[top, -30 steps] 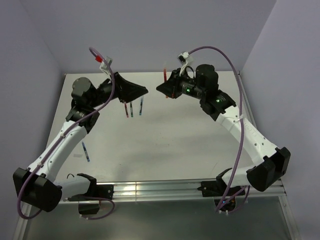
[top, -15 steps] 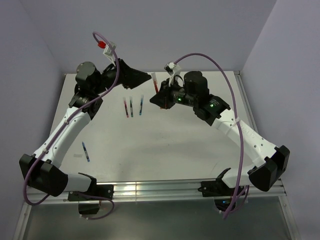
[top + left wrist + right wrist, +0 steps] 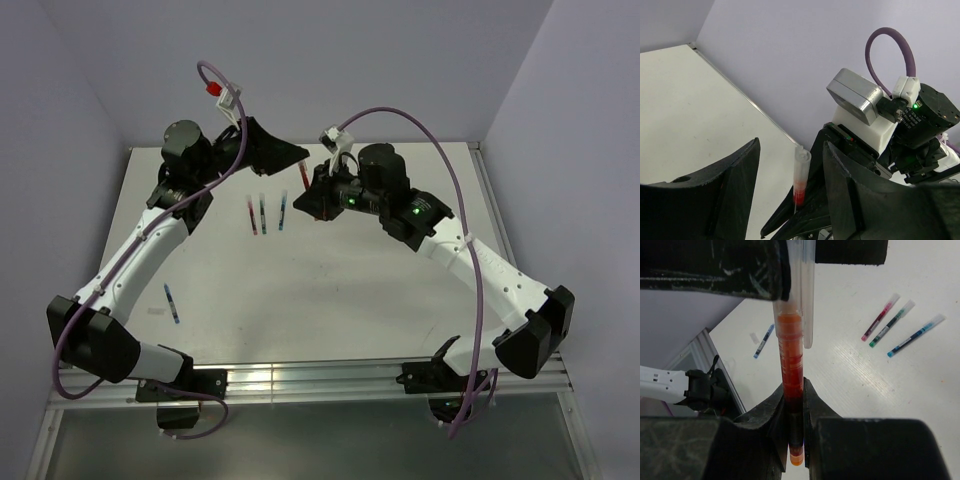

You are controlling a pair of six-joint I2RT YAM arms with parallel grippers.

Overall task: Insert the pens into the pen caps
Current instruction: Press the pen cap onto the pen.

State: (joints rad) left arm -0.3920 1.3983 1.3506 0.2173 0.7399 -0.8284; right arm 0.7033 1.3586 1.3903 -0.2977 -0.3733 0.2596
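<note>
My right gripper is shut on a red pen and holds it upright above the table's far middle. A clear cap with a clip covers the pen's upper end. My left gripper is open, with its fingers either side of that cap. I cannot tell whether a finger touches the cap. Three capped pens, red, green and blue, lie side by side on the table. They also show in the right wrist view.
A further blue pen lies alone on the table's left part, near the left arm. The white table is walled at the back and both sides. A metal rail runs along the near edge.
My right gripper has carried the red pen leftwards towards my left gripper. My left gripper has risen and swung right, and now straddles the pen's capped end.
</note>
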